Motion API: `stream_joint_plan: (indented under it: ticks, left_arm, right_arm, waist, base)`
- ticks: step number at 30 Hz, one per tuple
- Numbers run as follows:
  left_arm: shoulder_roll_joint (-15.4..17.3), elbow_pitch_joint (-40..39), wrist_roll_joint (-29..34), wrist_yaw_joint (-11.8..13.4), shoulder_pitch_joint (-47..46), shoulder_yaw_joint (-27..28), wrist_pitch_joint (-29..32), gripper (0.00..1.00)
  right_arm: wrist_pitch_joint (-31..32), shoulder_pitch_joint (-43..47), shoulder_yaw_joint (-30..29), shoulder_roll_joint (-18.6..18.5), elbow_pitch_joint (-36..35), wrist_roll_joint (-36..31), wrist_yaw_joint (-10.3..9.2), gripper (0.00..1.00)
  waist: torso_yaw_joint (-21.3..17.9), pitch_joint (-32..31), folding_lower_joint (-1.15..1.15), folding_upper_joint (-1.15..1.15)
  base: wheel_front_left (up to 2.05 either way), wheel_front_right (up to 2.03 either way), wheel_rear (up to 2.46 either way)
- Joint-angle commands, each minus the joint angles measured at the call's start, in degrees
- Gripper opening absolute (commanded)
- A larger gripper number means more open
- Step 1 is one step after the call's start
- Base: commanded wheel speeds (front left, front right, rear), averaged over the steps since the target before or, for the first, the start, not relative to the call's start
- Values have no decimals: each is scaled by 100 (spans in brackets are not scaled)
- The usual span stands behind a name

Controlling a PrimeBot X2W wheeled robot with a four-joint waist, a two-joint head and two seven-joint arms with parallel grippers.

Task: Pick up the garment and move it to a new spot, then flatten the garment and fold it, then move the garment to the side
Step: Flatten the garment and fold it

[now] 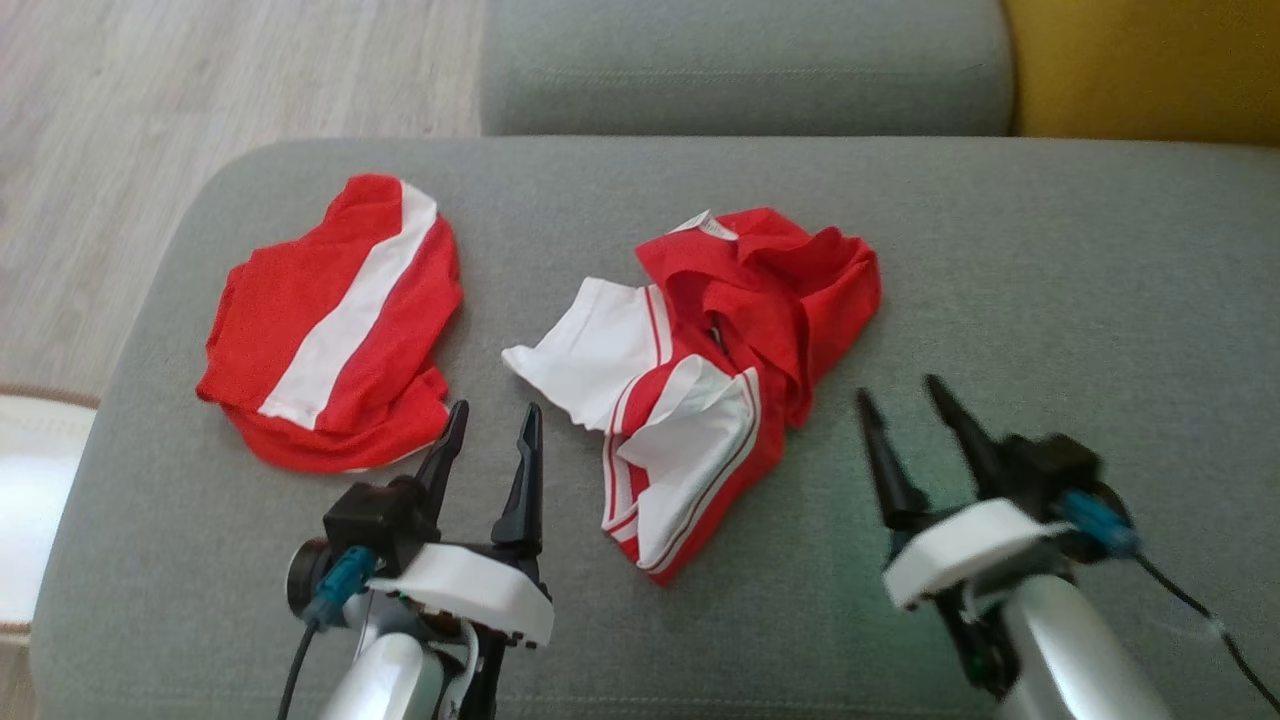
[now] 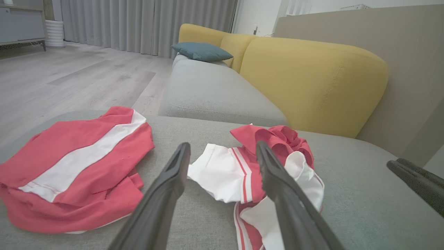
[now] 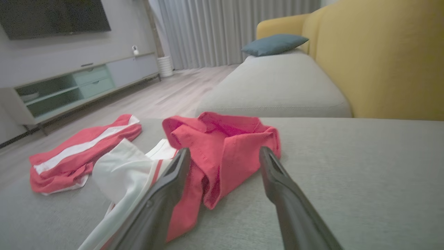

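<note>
Nearest, the left gripper (image 1: 495, 407) hovers over the grey fabric sofa seat (image 1: 1050, 300) with its two dark fingers spread and nothing between them. The right gripper (image 1: 897, 388) is to its right, motion-blurred in the head view. Its fingers also stand apart and empty, which shows more plainly in the right wrist view. Both forearms are cut off by the bottom edge of the head view.

Between the grippers and just beyond them lies the crumpled red-and-white fabric garment (image 1: 700, 380). It is bunched on itself, so its folds hide much of it, and I cannot make out its outline or what kind of garment it is. The left gripper's own fingers cover part of it in the left wrist view.

Further left on the seat, apart from it, lies a folded red garment with a white stripe (image 1: 335, 320).

Further off, the wrist views take in a yellow sofa backrest (image 2: 312, 80), a teal cushion (image 2: 201, 51), grey curtains (image 2: 138, 24) and a low pale cabinet (image 3: 69, 86). The head view cuts most of that off and shows pale wooden floor (image 1: 200, 80) at the far left.
</note>
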Motion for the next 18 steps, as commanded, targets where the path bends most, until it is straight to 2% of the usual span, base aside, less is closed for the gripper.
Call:
stream_joint_plan:
  ticks: [1, 5, 9, 18]
  left_arm:
    - [8, -225, 63, -27, -166, 196, -70, 100]
    - [8, -340, 38, -10, -143, 214, -70, 100]
    - [8, -448, 16, -1, -87, 237, -70, 100]
    - [8, -502, 12, -53, -109, 111, -70, 100]
  right_arm:
    - [-83, 13, -23, 60, -334, -29, 43, 100]
    - [-144, 469, -405, 60, -952, 13, 43, 100]
    - [-117, 808, -541, 60, -1378, 99, 43, 100]
    - [80, 823, -676, 60, -1755, 81, 43, 100]
  waist:
    - [-77, -71, 0, 0]
    - [-145, -106, 0, 0]
    - [-202, -105, 0, 0]
    - [-56, 44, 0, 0]
  base:
    - [0, 0, 0]
    - [0, 0, 0]
    - [0, 0, 0]
    - [0, 0, 0]
